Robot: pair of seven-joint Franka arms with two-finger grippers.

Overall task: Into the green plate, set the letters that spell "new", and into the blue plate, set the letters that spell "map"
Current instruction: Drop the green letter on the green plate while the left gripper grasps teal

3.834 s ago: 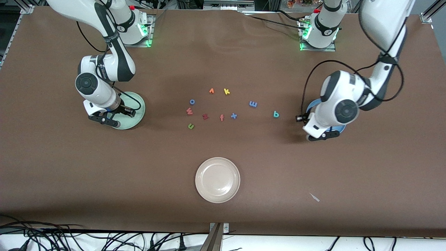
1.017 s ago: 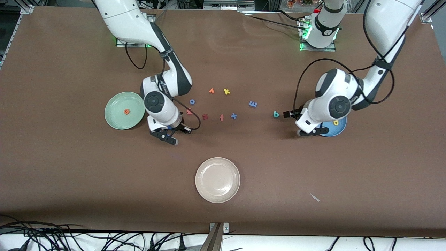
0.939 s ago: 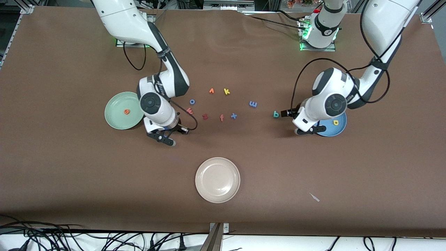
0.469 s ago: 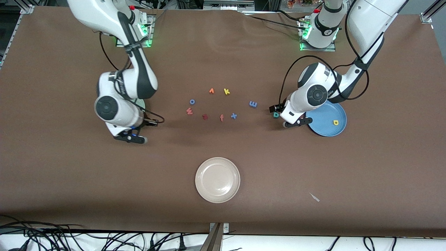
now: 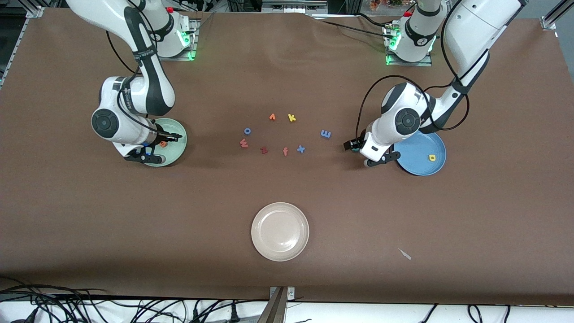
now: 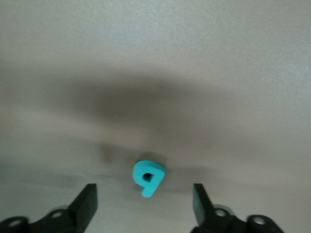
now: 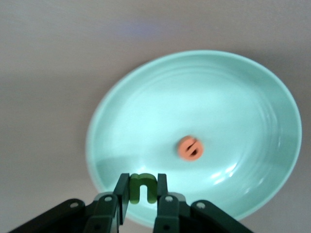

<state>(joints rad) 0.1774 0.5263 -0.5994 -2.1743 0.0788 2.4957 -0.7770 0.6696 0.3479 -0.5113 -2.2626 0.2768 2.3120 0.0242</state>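
My right gripper (image 7: 143,193) is shut on the green n (image 7: 143,187) and hangs over the green plate (image 5: 176,152), just inside its rim. The orange e (image 7: 190,148) lies in that plate (image 7: 243,97). The salmon-red w (image 5: 244,143) is on the table among the loose letters. My left gripper (image 6: 143,204) is open and low over the teal p (image 6: 148,177), one finger on each side, neither touching it. The p lies beside the blue plate (image 5: 419,146), which holds the yellow a (image 5: 432,157). The periwinkle m (image 5: 326,133) lies on the table toward the loose letters.
Loose letters lie mid-table: a blue o (image 5: 247,131), dark red z (image 5: 264,150), orange f (image 5: 285,151), blue x (image 5: 301,149), yellow k (image 5: 292,118) and a small orange piece (image 5: 272,117). A cream-white plate (image 5: 280,231) sits nearer the front camera.
My right arm has carried the green n from beside the loose letters to over the green plate. My left gripper has moved off the blue plate down over the teal p.
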